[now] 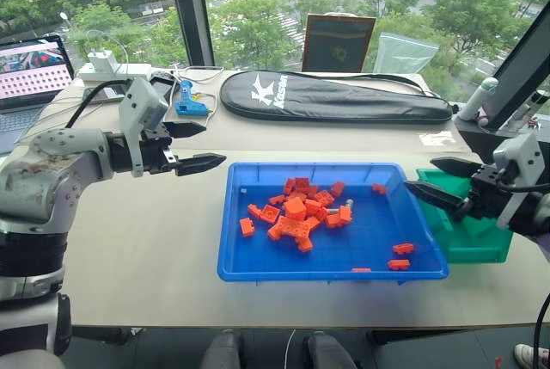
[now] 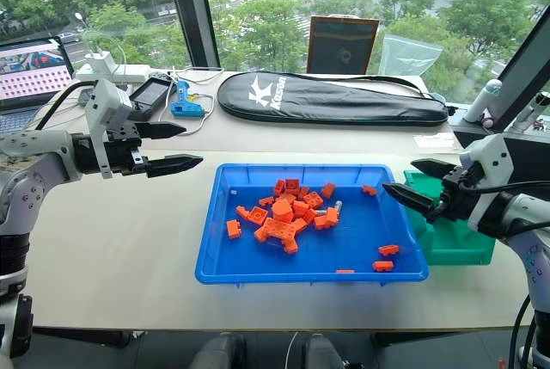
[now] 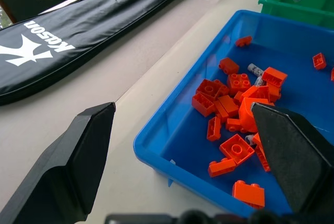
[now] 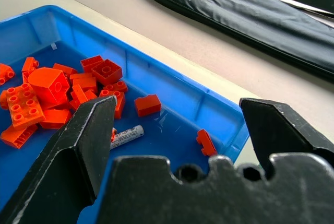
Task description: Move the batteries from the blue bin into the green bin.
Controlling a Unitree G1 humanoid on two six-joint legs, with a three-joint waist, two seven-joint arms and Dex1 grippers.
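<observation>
Right wrist view: right gripper [image 4: 177,145] wide open, empty; left gripper [image 1: 199,145] likewise. Battery [image 4: 126,136] lies against orange bricks [image 4: 49,91] in the blue bin [image 1: 249,261]; closing may catch a brick instead.

White "Kason" lettering with a large stylised "K" emblem printed on the long black racket cover [image 1: 335,96] lying across the far side of the table [image 1: 129,249]; seen tilted on the same cover in the left wrist view, and partly, as "K" and "Kason", in the right wrist view. Faint dark print on a small white label [image 1: 436,138] stuck to the tabletop near the cover's right end, too small to read. Bright picture on the laptop screen [image 1: 34,68] at far left, no legible words.
</observation>
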